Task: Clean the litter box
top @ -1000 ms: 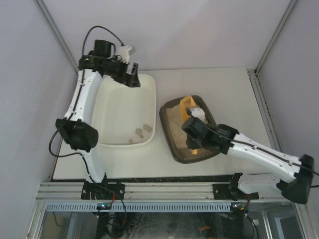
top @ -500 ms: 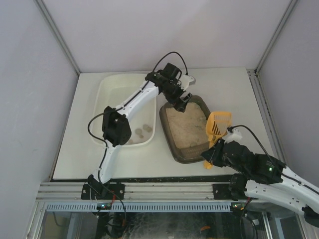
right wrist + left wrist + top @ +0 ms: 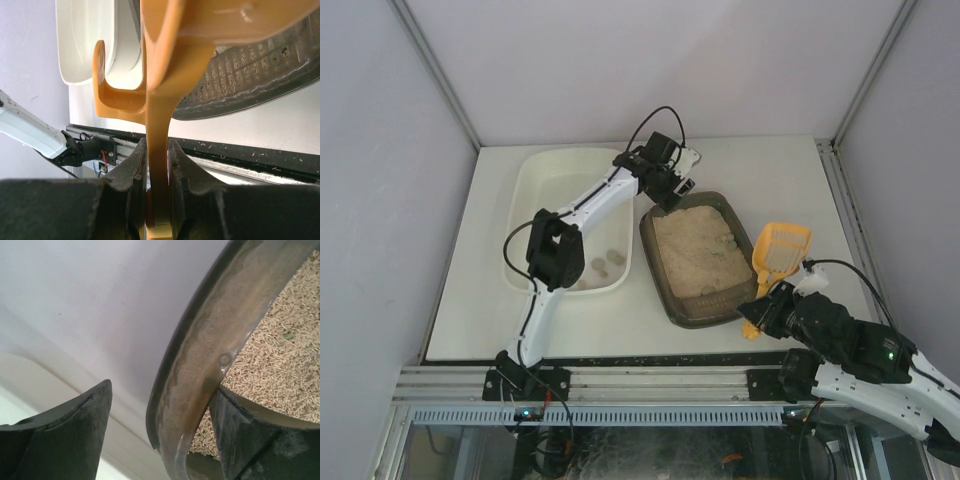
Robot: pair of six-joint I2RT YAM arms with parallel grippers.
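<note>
Left side of table (image 3: 470, 300): cream-white tub (image 3: 552, 195), a few small round lumps (image 3: 605, 263) lying at its near right corner. Left arm stretched across the tub toward the far left corner of the litter box (image 3: 657, 268).

Left gripper (image 3: 670, 192) at that corner, claw spread wide and astride the rim: in the left wrist view one finger (image 3: 65, 435) outside the wall with a gap to it, the other finger (image 3: 260, 440) inside over the litter (image 3: 280, 355). Not clamped on the rim.

Centre: litter box flat on the table, just right of the tub, dark grey-brown, filled with beige pellet litter, a few lumps on its surface.

Right of box: orange scoop (image 3: 781, 247), slotted head just beside the box's right rim, handle running toward the near edge. Contact of head with table: cannot tell.

Right gripper (image 3: 761, 318) closed tight on the scoop handle, pads (image 3: 125, 185) pressed against both sides in the right wrist view.
</note>
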